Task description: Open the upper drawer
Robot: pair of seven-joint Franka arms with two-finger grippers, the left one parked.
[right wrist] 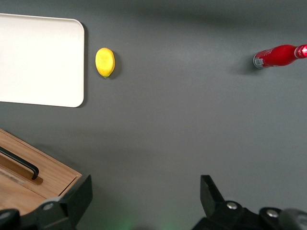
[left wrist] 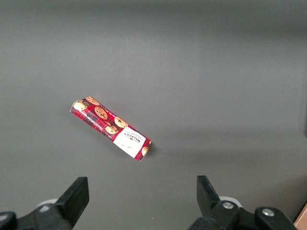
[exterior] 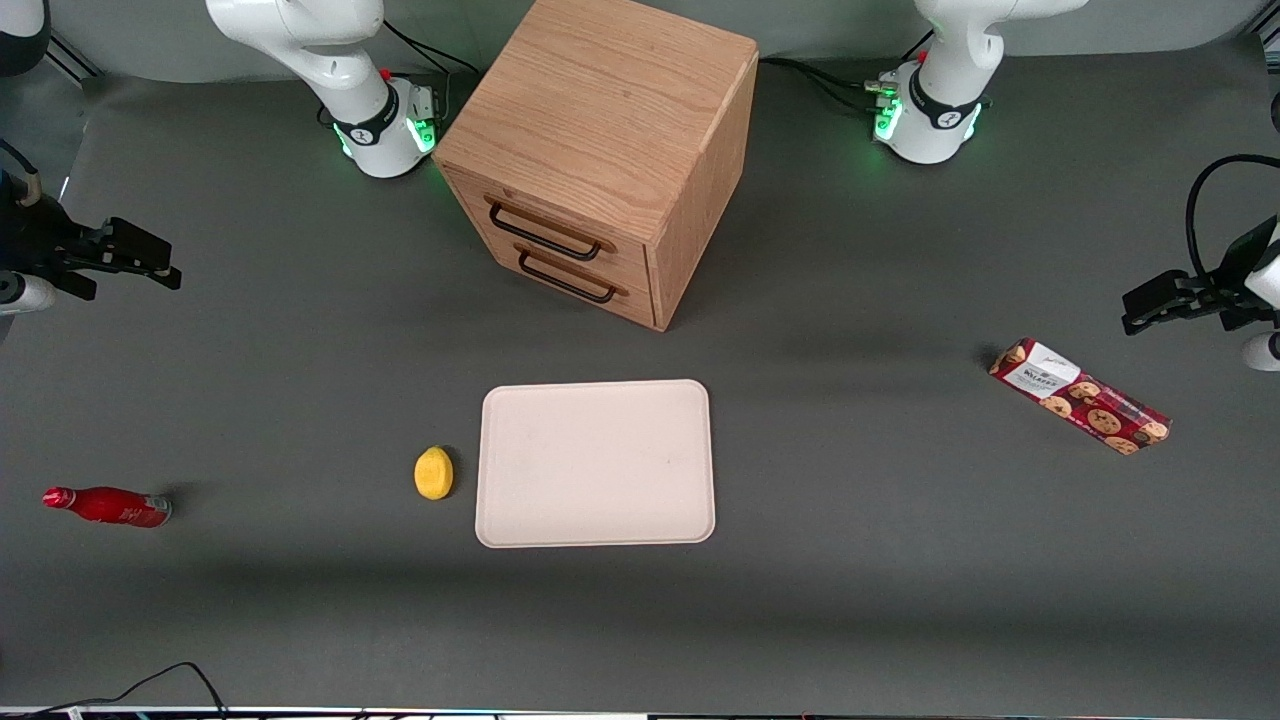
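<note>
Front view: upper drawer (exterior: pixel 552 228) closed in the oak-grain box cabinet (exterior: pixel 600 150), thin black bar handle; gripper (exterior: pixel 140 262) well apart, toward the working arm's end. Right wrist view: gripper (right wrist: pixel 144 201) fingers spread wide (holding nothing) above matte grey table (right wrist: pixel 192 120); rounded yellow lemon (right wrist: pixel 105 62) beside smooth cream tray (right wrist: pixel 38 60).

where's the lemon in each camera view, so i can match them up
Front view: the lemon lies on the table beside the beige tray, nearer the camera than the cabinet.
Right wrist view: the lemon lies beside the tray's edge, with the open gripper hanging above bare table.
Left wrist view: not in it; only the cookie pack shows.
Shared landmark: the tray, next to the lemon in both views.
</note>
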